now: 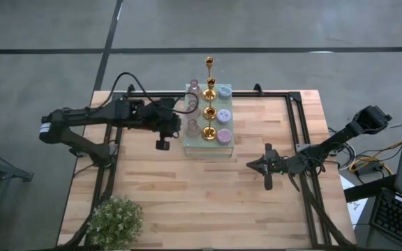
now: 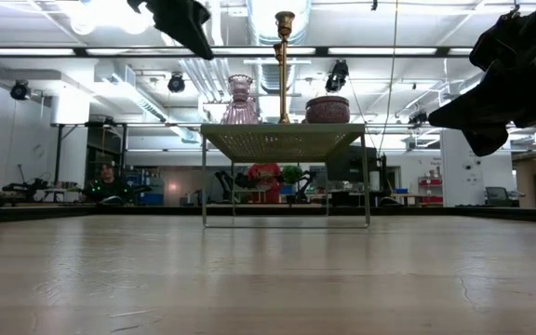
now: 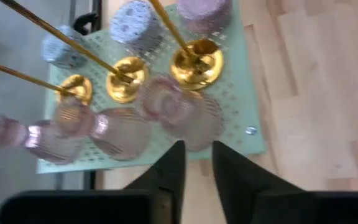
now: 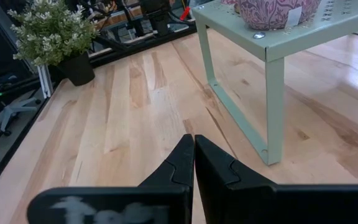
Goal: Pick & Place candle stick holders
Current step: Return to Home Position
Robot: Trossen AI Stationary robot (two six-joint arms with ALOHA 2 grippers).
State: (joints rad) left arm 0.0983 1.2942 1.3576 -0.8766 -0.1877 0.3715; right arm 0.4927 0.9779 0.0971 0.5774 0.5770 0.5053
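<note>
All nine candle stick holders (image 1: 209, 111), slim shiny gold, ribbed pink glass and squat lavender, stand on the pale green perforated shelf (image 1: 204, 147) on the wooden desk (image 1: 187, 188), so placing looks finished; the left pincer (image 3: 197, 147) hangs empty and slightly parted beside it, and the right pincer (image 4: 194, 142) is closed, empty, well apart.

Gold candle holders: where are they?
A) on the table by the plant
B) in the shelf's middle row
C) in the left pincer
B: on the shelf, the gold candle holders stand in line between the pink glass holders and the lavender holders.
</note>
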